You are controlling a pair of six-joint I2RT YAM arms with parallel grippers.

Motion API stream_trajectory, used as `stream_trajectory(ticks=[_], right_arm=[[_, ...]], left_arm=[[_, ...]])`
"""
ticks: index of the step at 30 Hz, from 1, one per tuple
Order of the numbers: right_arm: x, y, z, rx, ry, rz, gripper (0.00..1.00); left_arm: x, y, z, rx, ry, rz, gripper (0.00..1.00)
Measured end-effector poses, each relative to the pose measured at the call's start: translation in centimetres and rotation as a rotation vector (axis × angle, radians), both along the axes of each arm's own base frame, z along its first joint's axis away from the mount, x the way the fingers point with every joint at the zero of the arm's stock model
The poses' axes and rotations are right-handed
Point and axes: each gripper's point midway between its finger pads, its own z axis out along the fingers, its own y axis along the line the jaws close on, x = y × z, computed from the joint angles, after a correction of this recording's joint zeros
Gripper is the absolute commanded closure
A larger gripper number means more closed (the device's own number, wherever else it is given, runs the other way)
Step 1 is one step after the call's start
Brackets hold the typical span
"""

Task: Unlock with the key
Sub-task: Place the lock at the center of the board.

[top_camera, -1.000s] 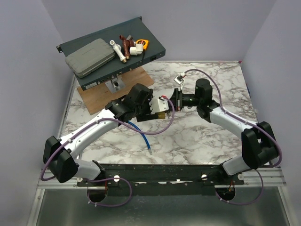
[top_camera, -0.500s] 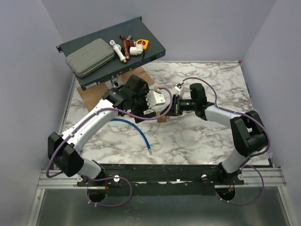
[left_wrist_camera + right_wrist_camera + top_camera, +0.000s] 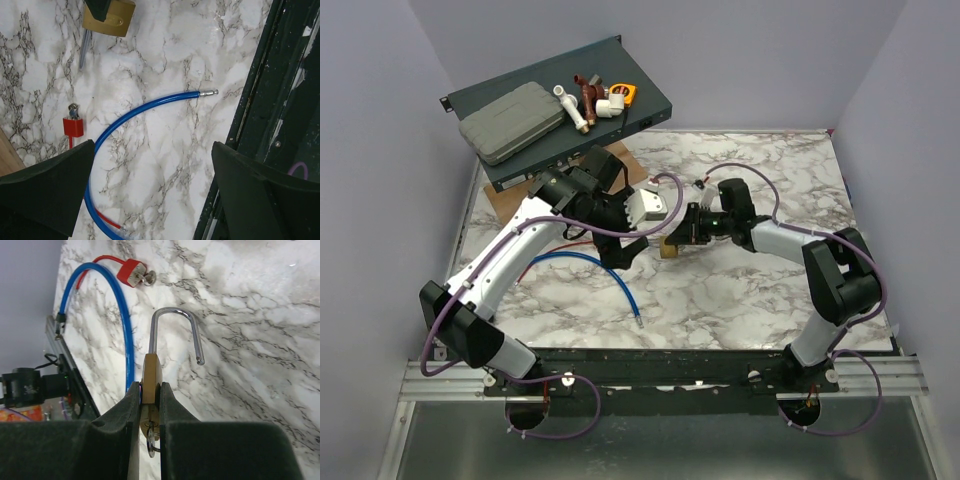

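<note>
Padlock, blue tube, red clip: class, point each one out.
padlock (image 3: 151, 370): right wrist view, brass body.
blue tube (image 3: 126, 325): right wrist view, mid-curve.
red clip (image 3: 131, 270): right wrist view, red block.

The padlock (image 3: 151, 371) is dull brass with a polished steel shackle (image 3: 172, 313), the desk (image 3: 260, 340) glossy marbled, the hose (image 3: 135, 112) smooth plastic.

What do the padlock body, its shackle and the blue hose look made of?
The padlock body looks like brass: dull yellow metal. The shackle looks like plated steel: bright silvery sheen. The blue hose seems flexible plastic or rubber: glossy, smoothly curved.
</note>
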Motion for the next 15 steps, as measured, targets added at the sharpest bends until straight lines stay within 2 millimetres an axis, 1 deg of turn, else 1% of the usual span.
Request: stream_trajectory(ticks=[2,5,13,14,15], right_arm=[[0.1,-0.2,-0.5,-0.021,-0.018,-0.003,0.99],[-0.4,-0.3,-1.3,-0.044,-0.024,0.005,0.99],[-3.1,-0.1,-4.1,-0.087,0.031,0.037,0.99],[-3.4,-0.1,-4.4,-0.087,0.037,0.039,0.98],[-3.6,-0.1,-4.5,-0.085,0.040,0.038,0.92]], left_arm=[[-0.2,0.2,0.1,-0.002,0.011,0.002,0.02],[-0.2,0.3,0.2,-0.006,0.015,0.009,0.02],[0.5,0.5,1.8,-0.058,-0.026,0.067,0.01],[0.6,0.4,2.0,-0.066,-0.034,0.070,0.02],[0.7,0.4,2.0,-0.071,-0.040,0.072,0.02]])
